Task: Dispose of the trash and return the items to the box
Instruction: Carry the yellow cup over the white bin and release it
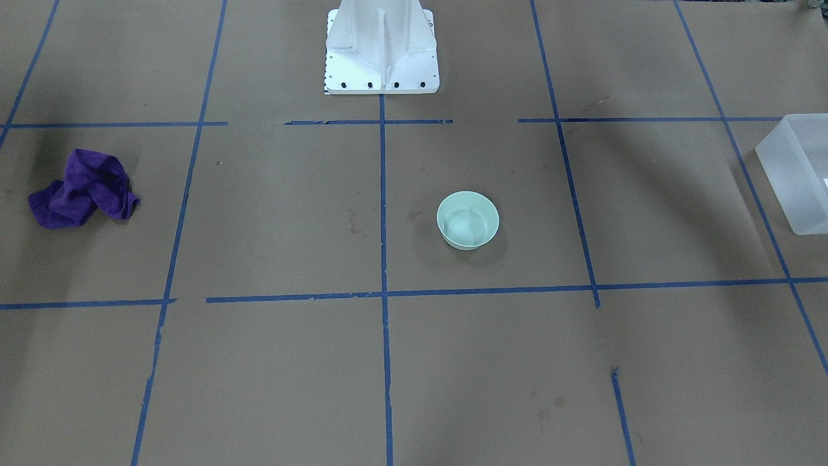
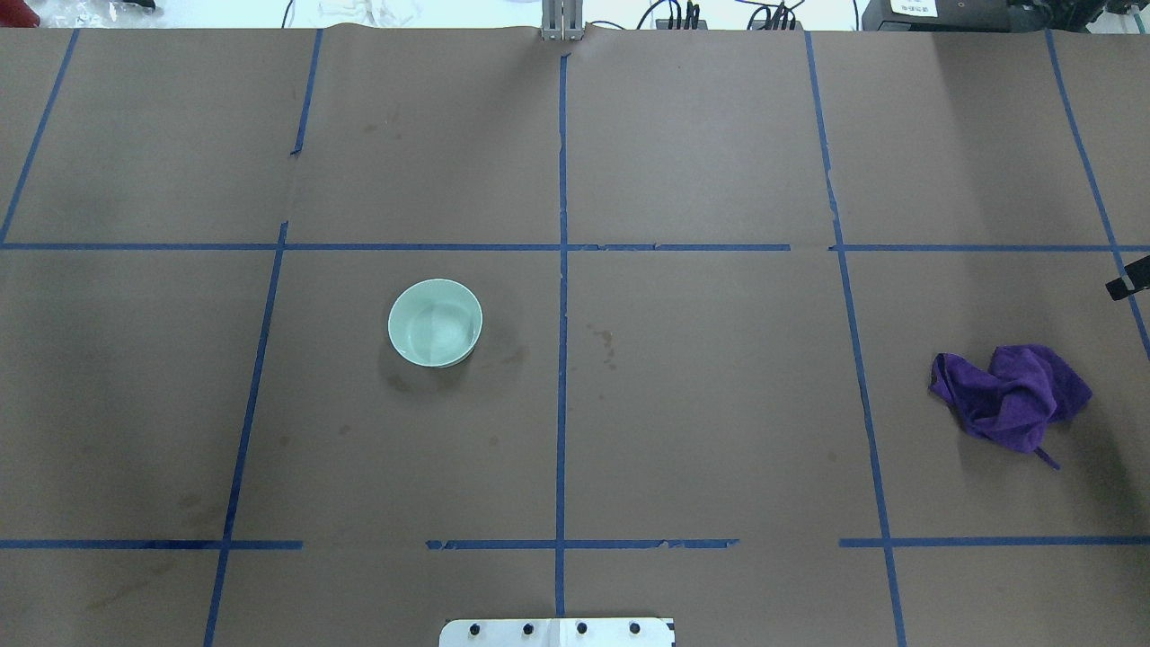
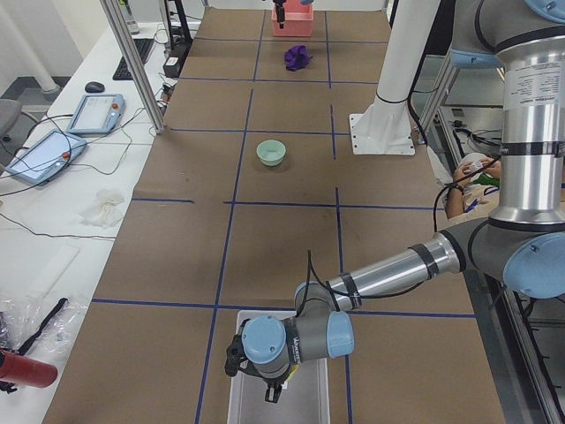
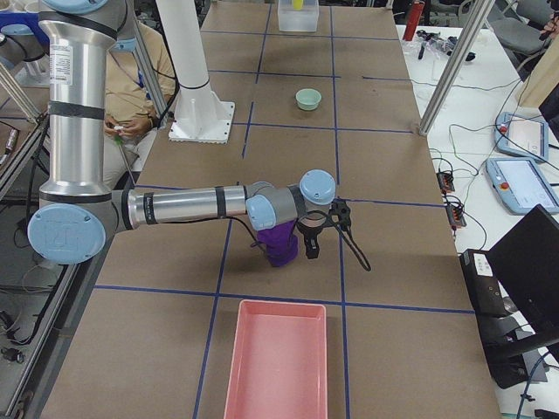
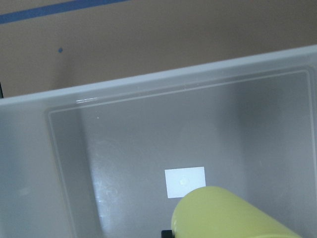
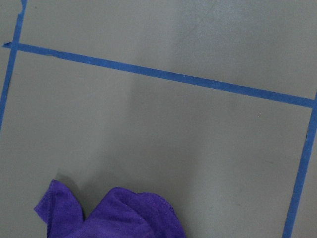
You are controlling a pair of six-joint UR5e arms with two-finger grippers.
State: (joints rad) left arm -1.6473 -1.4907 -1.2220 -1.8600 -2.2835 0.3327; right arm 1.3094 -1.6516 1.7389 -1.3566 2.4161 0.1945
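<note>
Left claw hangs over the box, its far wall ahead, bare floor below. Cup right under the claw; bowl well beyond on the worktop. The claw grips the cup.

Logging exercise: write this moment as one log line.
left gripper, cup: over box | right gripper: by cloth | bowl: on table

Nothing here that I can actually read.
The white sticker on the floor of the box looks blank apart from a faint mark, and the small white label on a black device is too tiny to make out.
</note>
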